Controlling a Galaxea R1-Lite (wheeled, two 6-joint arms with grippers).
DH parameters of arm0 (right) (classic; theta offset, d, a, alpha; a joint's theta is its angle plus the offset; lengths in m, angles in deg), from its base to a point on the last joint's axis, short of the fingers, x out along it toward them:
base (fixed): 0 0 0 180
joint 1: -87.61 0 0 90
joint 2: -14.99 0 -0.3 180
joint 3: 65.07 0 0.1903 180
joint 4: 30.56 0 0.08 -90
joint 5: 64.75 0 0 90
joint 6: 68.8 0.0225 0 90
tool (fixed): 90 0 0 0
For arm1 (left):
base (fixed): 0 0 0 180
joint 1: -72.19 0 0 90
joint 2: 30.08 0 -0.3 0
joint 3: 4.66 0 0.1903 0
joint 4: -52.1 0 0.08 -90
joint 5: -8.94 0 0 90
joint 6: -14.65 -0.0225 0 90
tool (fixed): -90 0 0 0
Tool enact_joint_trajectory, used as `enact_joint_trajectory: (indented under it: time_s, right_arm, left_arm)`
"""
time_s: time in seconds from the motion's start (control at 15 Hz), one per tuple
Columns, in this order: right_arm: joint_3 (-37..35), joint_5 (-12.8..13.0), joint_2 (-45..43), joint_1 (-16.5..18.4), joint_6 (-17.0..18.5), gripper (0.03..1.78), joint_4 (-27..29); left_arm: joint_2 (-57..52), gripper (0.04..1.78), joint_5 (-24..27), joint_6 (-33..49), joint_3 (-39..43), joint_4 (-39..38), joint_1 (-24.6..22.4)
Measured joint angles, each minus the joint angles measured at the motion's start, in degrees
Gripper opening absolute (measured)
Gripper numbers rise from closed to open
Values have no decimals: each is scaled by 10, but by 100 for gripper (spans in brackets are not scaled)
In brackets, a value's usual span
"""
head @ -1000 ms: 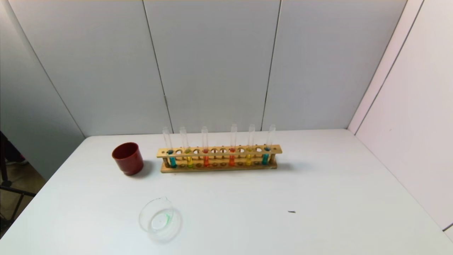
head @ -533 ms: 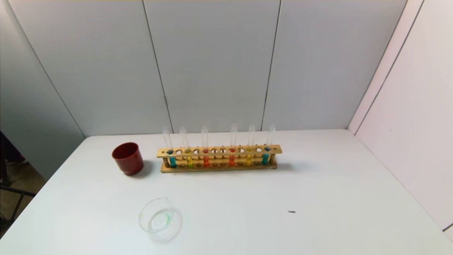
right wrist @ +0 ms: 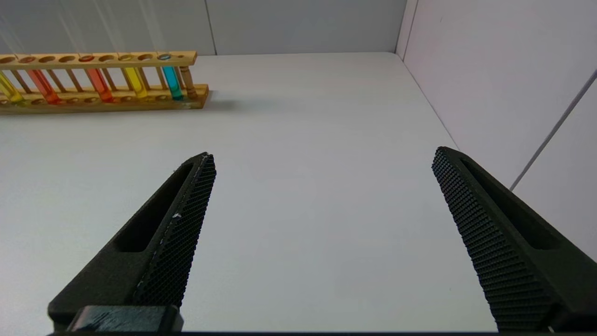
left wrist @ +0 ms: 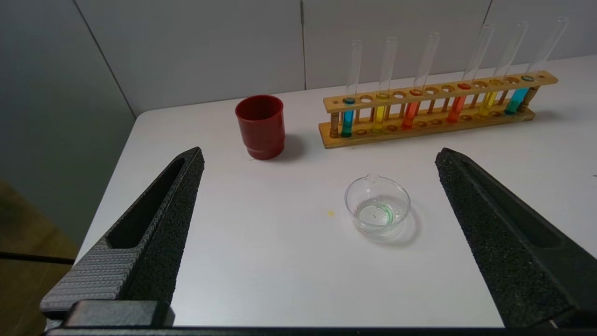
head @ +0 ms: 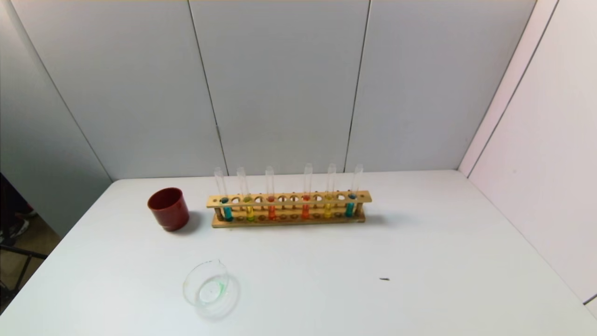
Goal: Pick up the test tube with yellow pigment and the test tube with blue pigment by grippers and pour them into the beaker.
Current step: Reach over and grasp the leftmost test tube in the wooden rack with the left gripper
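L gripper: jaws spread wide, nothing between them, held above the near-left part of the white table. Just ahead of and below the jaw gap sits the small low clear glass beaker w/ pouring lip, a faint green trace inside, otherwise looks empty. Farther out, ahead-left of the jaws, an opaque dark-red cup; ahead-right, the long wooden test-tube rack w/ six upright tubes. Nearest the L jaws: the slim clear glass test tube with blue pigment at the rack's left end, and next to it the slim clear glass test tube with yellow pigment. Then two orange-red tubes, then a second yellow and a second blue at the far end.

R gripper: jaws also wide apart, empty, over bare table on the right side; the rack's right end lies well ahead and to the left of them, w/ the second blue tube and second yellow tube closest.

Change vs. a sec ago: none in the head view. Rack, cup, beaker in same spots, all six tubes seated, neither arm in that view. So, as I read it, task hasn't begun: nothing picked, nothing poured. Next likely needs each arm to reach fwd to its nearest tube pair; thin glass, close neighbours, so a careful pinch high on the bare glass.
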Motion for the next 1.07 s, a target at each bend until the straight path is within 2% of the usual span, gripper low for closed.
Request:
enact_joint_trajectory:
  time_s: [0.2, 0.33, 1.07]
  right_arm:
    - [0, 0, 0, 0, 0, 170, 0]
    - [0, 0, 0, 0, 0, 170, 0]
    - [0, 0, 0, 0, 0, 170, 0]
  left_arm:
    - [89, 175, 3, 0, -54, -11, 0]
    - [155, 175, 8, 1, -73, -47, 0]
    - [568, 175, 8, 5, -122, -366, 36]
